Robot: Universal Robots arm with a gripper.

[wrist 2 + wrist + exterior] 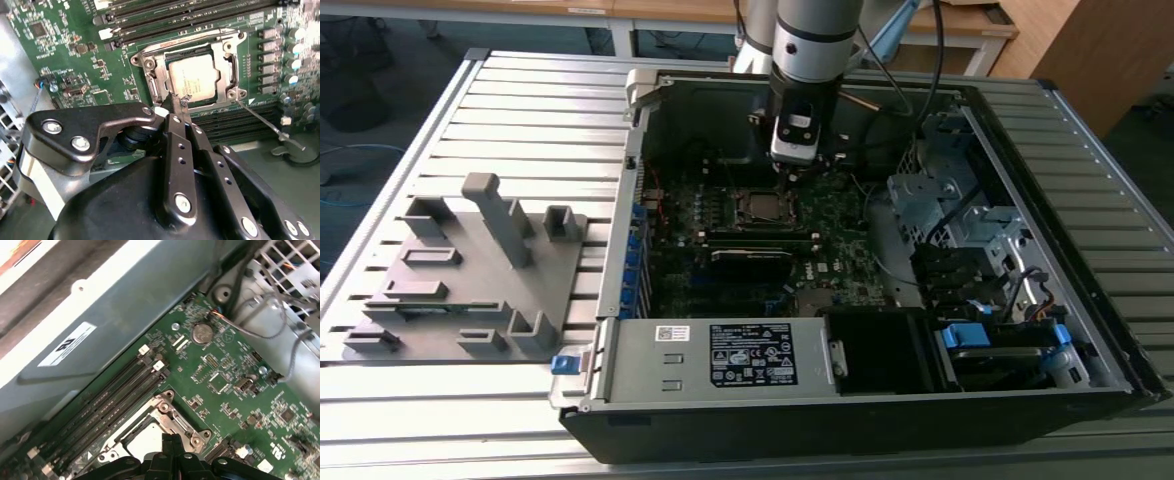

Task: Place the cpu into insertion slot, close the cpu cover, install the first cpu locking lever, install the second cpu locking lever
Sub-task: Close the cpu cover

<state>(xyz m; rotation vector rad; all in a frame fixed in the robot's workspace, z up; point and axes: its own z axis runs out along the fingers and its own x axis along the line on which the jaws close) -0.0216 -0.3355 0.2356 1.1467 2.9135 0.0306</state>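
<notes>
The cpu (pixel 192 75) has a pale silvery face and lies flat in the insertion slot (pixel 758 205) on the green board. The cpu cover (pixel 156 70), a thin metal frame, lies down around it. A thin wire locking lever (pixel 267 120) sticks out loose from one socket corner across the board. My gripper (pixel 177 100) has its black fingers shut together, tips at the socket's edge beside the cover. A small silvery bit sits at the tips; I cannot tell if it is held. The socket and cover (pixel 170 415) and the gripper (pixel 170 439) also appear in the first wrist view. In the exterior view the gripper (pixel 790 168) hangs just behind the socket.
Long black memory strips (pixel 165 20) run beside the socket. The open computer case (pixel 634 200) walls in the board, with a grey power supply box (pixel 720 355) in front and a drive cage (pixel 947 200) with cables on the exterior view's right. A grey fixture (pixel 467 270) stands on the slatted table.
</notes>
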